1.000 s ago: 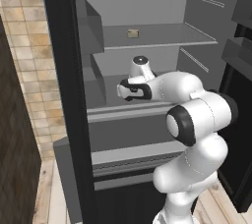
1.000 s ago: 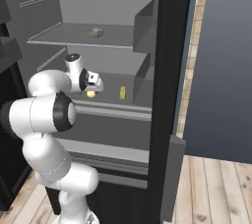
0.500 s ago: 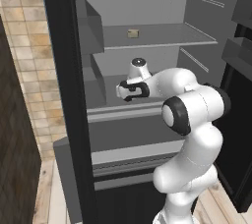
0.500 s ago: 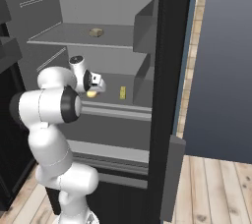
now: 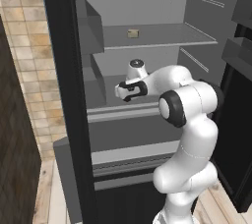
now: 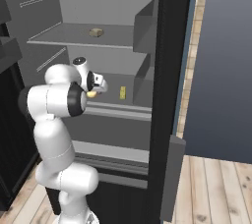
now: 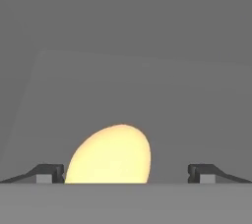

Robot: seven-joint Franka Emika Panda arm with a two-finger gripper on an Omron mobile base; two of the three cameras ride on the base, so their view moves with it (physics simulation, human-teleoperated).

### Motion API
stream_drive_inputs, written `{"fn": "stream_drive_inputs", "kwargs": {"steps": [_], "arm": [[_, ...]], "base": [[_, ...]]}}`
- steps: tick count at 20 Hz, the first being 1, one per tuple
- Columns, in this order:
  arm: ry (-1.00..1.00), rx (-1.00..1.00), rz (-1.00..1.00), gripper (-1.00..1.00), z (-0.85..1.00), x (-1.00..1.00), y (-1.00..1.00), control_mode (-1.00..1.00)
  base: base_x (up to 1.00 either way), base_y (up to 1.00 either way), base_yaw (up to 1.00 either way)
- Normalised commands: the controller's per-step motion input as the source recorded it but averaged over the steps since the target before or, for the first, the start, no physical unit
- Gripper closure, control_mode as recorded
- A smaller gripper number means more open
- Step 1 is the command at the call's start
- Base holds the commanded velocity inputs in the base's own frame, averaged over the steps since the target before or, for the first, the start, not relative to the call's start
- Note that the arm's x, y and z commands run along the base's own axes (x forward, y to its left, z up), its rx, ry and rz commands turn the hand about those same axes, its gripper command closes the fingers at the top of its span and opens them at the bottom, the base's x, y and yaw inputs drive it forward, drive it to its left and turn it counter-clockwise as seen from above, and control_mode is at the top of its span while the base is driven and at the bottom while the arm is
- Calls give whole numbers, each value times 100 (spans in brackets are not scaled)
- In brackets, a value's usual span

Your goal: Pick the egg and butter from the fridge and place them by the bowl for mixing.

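Observation:
The fridge point(image 5: 64, 70) point(image 6: 170, 70) stands open, and my arm reaches onto its middle shelf. In the hand view the pale yellow-orange egg point(image 7: 110, 154) lies on the grey shelf between my fingertips point(image 7: 47, 173), nearer the left one. My gripper point(image 7: 125, 174) point(image 5: 125, 90) point(image 6: 98, 84) is open around it without touching. From the right base view the egg point(image 6: 91, 94) peeks out just under the hand. The bright yellow butter point(image 6: 122, 92) lies on the same shelf, a little to the right of the hand. The bowl is out of view.
A dull tan block point(image 5: 133, 33) point(image 6: 95, 32) sits on the upper shelf point(image 5: 157, 36). Grey box-like bins point(image 5: 91, 26) point(image 6: 145, 24) line the fridge's open door by the shelves. Door bins point(image 5: 238, 51) hang on the open door beside the arm. Below is wood flooring point(image 6: 211, 183).
The arm has pushed a little deeper into the fridge and the elbow has come in toward the shelf. The jaws have stayed open.

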Motion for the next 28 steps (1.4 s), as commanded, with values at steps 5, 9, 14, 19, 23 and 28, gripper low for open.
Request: {"fn": "stream_drive_inputs", "kwargs": {"steps": [5, 9, 14, 19, 23, 28], "arm": [[0, 0, 0, -100, -11, 18, 5, -100], [0, 0, 0, -100, -9, 1, 6, -100], [0, 0, 0, -100, -10, 0, 5, -100], [0, 0, 0, 100, -4, 0, 1, -100], [0, 0, 0, 100, 0, 0, 0, -100], [-16, 0, 0, 100, 29, -22, 0, -100]], "base": [[0, 0, 0], [0, 0, 0], [0, 0, 0], [0, 0, 0], [0, 0, 0], [0, 0, 0]]}}
